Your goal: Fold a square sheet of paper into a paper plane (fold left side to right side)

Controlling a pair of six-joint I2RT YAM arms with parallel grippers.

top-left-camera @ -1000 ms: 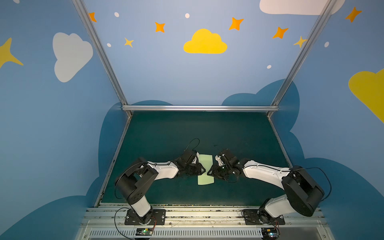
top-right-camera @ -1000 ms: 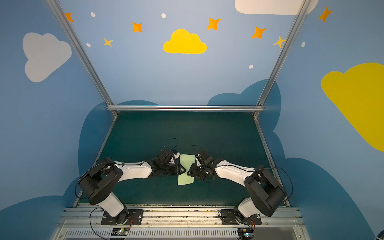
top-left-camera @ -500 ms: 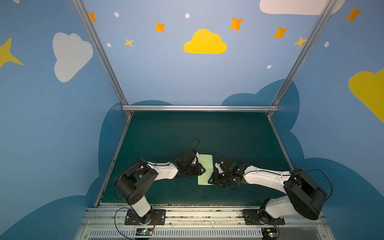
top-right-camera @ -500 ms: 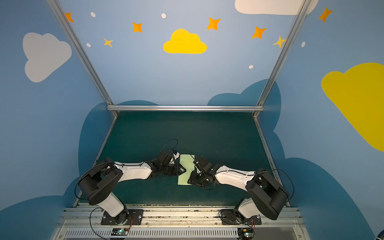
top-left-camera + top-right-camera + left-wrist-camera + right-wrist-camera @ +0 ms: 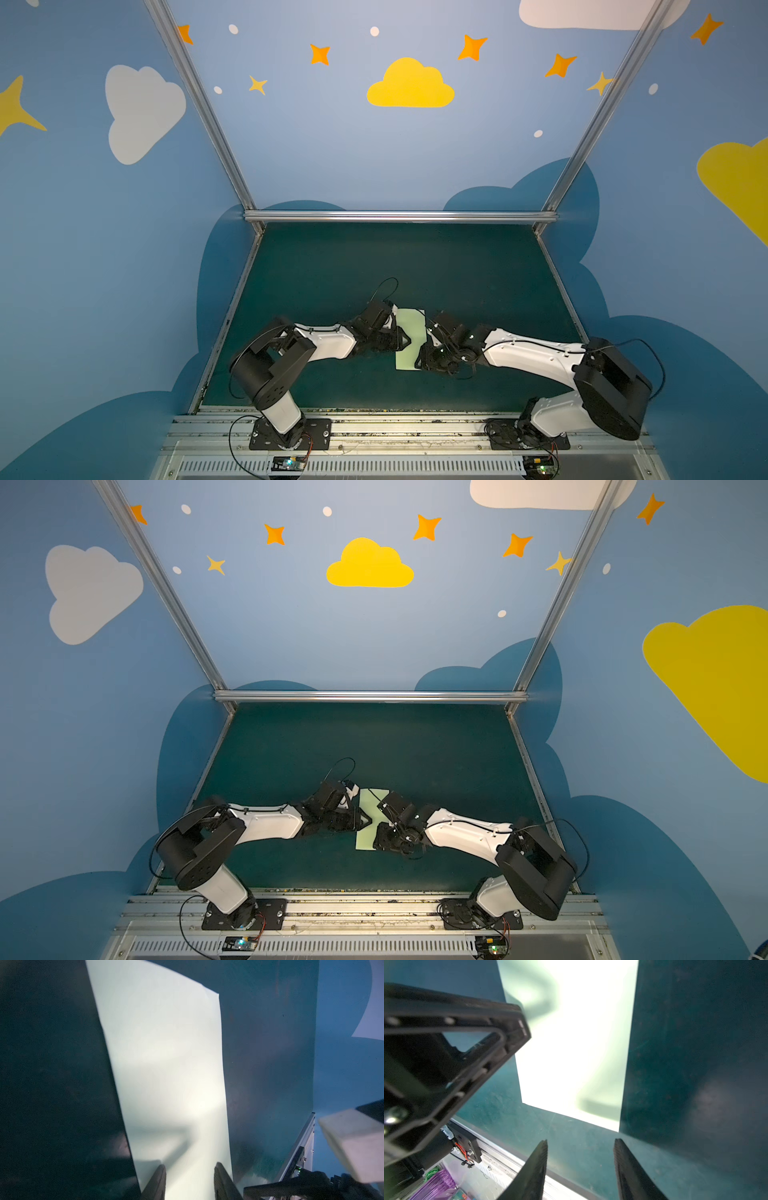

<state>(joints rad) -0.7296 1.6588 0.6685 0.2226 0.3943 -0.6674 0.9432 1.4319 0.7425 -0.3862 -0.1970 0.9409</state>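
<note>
We are seeing the paper lying flat on the dark green bench as a narrow pale green rectangle between the two arms. Our left pincer is hanging low over the sheet, jaws parted, paper showing between them and nothing gripped. Our right pincer is hovering released, above bare bench just beside the sheet's near short edge.

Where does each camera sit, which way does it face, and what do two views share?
Top views: high in front, looking down on left arm, right arm and paper.
Left wrist: behind the open left gripper, facing the paper.
Right wrist: behind the open right gripper, facing mat and paper.
Shared: all show the paper.
</note>
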